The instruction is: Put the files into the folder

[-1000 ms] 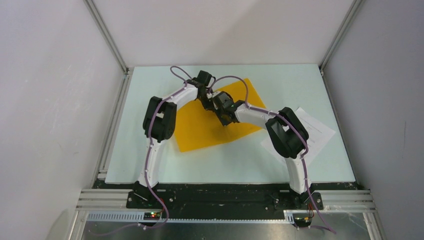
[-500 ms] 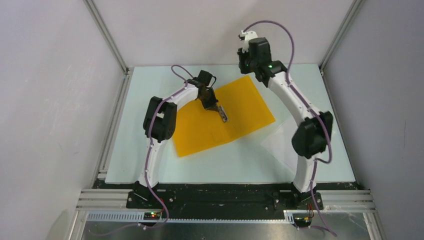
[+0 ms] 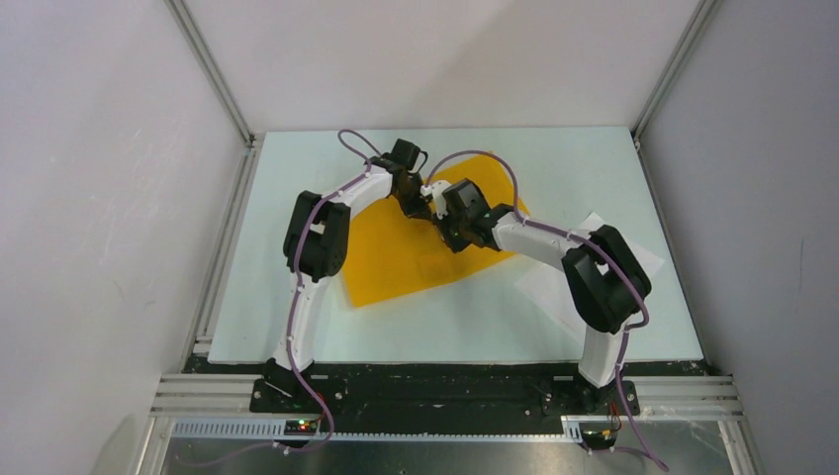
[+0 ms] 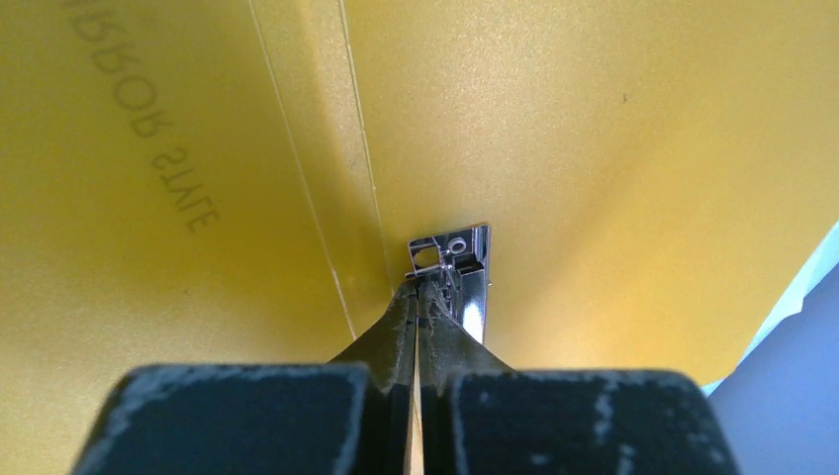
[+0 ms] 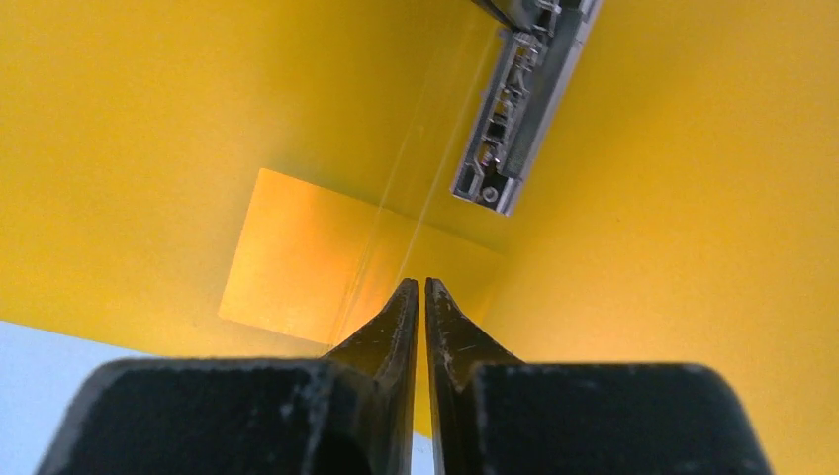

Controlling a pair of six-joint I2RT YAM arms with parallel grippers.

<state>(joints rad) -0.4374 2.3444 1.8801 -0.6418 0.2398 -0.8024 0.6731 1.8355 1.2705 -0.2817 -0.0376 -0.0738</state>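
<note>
We see one folder (image 3: 391, 259) spread open on the tabletop (image 3: 564, 163), with two pincers over its crease.
Its long axis slants from near-left to far-right, about the centre. The left pincer (image 4: 417, 297) is clenched, its tips against the single metal clip (image 4: 457, 259) in the crease. The right pincer (image 5: 422, 288) is clenched on nothing. The files (image 3: 635, 259) lie at the right, partly under the right arm, and we cannot count the sheets.
</note>
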